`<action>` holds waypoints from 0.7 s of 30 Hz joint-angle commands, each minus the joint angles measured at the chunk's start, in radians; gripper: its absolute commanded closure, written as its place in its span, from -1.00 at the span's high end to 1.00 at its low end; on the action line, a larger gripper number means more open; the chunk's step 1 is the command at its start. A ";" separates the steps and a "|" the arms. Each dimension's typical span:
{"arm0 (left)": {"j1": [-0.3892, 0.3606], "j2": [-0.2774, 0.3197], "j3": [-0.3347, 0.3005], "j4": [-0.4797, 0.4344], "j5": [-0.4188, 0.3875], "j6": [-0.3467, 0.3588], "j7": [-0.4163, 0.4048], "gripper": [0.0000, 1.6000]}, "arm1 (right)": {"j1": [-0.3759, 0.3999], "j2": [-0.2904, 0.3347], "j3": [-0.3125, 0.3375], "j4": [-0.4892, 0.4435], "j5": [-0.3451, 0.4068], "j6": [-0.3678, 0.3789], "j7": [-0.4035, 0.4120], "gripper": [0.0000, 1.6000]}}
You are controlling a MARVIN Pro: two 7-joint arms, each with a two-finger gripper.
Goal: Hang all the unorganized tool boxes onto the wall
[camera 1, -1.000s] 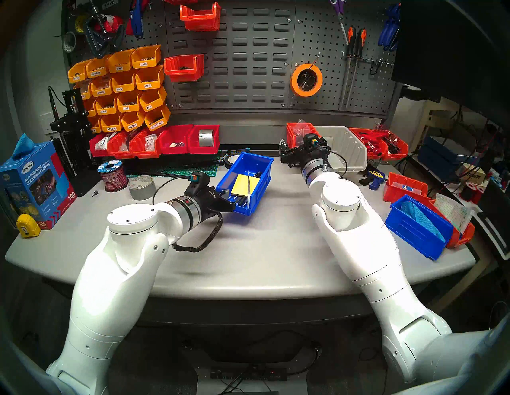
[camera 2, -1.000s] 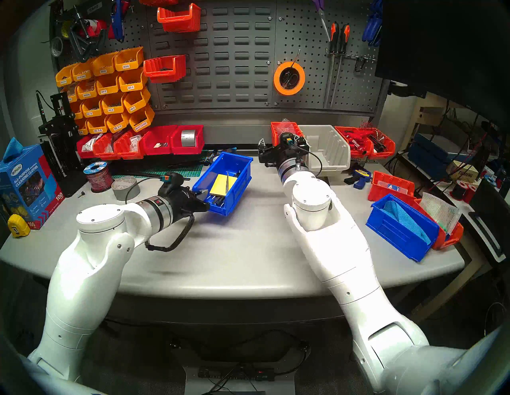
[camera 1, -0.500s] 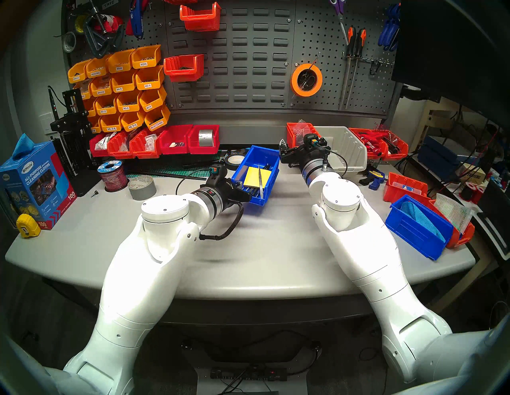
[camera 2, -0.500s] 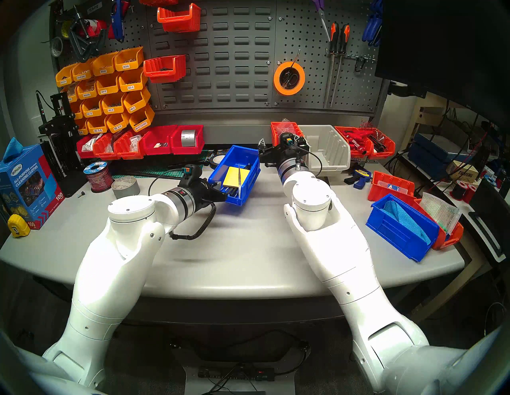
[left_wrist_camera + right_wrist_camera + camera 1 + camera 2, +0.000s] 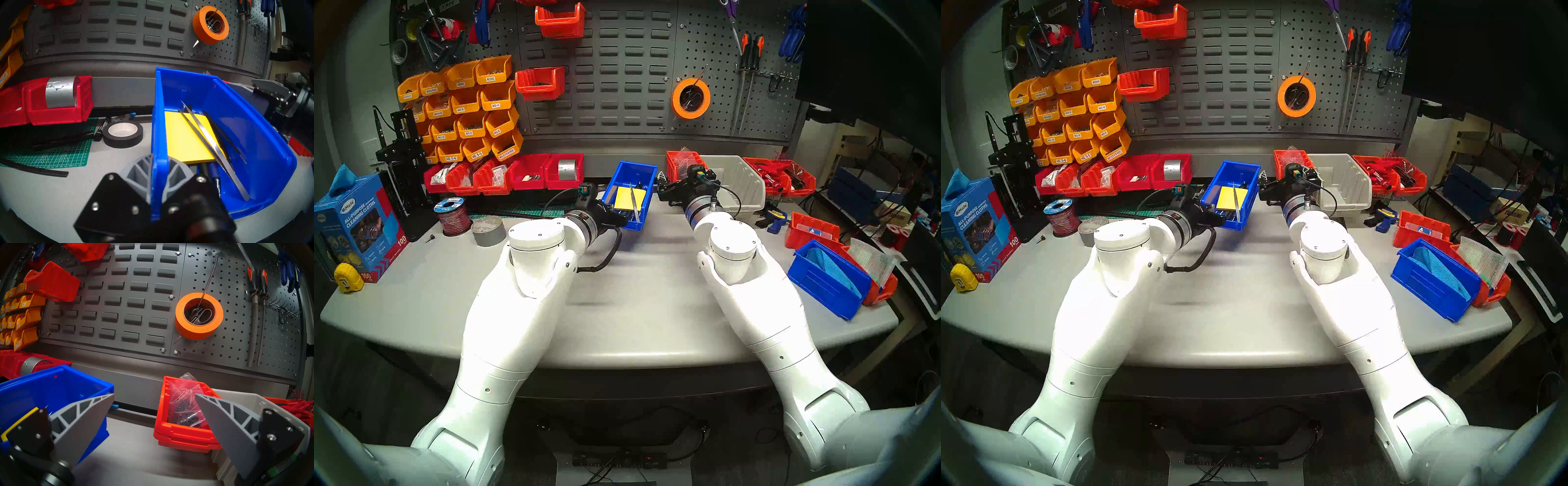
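Note:
My left gripper [image 5: 612,214] [image 5: 159,162] is shut on the near left wall of a blue tool box [image 5: 636,171] [image 5: 1236,173] [image 5: 237,118] holding a yellow notepad and tweezers. The box sits near the foot of the wall [image 5: 619,85] [image 5: 136,302]. My right gripper [image 5: 661,185] [image 5: 153,395] stands open and empty just right of that box [image 5: 59,387], facing a red-orange tool box [image 5: 178,434] with a plastic bag in it. Two red-orange boxes [image 5: 539,83] [image 5: 560,20] hang on the wall. A blue box with a cloth [image 5: 826,281] and a red-orange one [image 5: 811,230] lie at the right.
A grey bin [image 5: 738,183] stands behind my right wrist. A black tape roll [image 5: 123,134] and a green cutting mat [image 5: 51,156] lie left of the held box. A row of red bins [image 5: 504,174] lines the wall's foot, and an orange tape roll [image 5: 690,98] hangs above.
My left arm has carried the blue box away from me and to the right, up to the wall's foot beside the right gripper. The right arm has not moved.

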 commanded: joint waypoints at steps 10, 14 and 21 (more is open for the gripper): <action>-0.185 -0.150 0.010 0.111 0.071 -0.005 0.022 -1.00 | 0.009 -0.002 0.000 -0.012 -0.001 -0.004 0.001 1.00; -0.220 -0.176 0.003 0.158 0.086 -0.003 0.029 -1.00 | 0.009 -0.003 0.000 -0.012 -0.001 -0.004 0.001 1.00; -0.273 -0.205 -0.018 0.235 0.112 -0.002 0.036 -1.00 | 0.009 -0.003 0.000 -0.011 -0.001 -0.004 0.001 1.00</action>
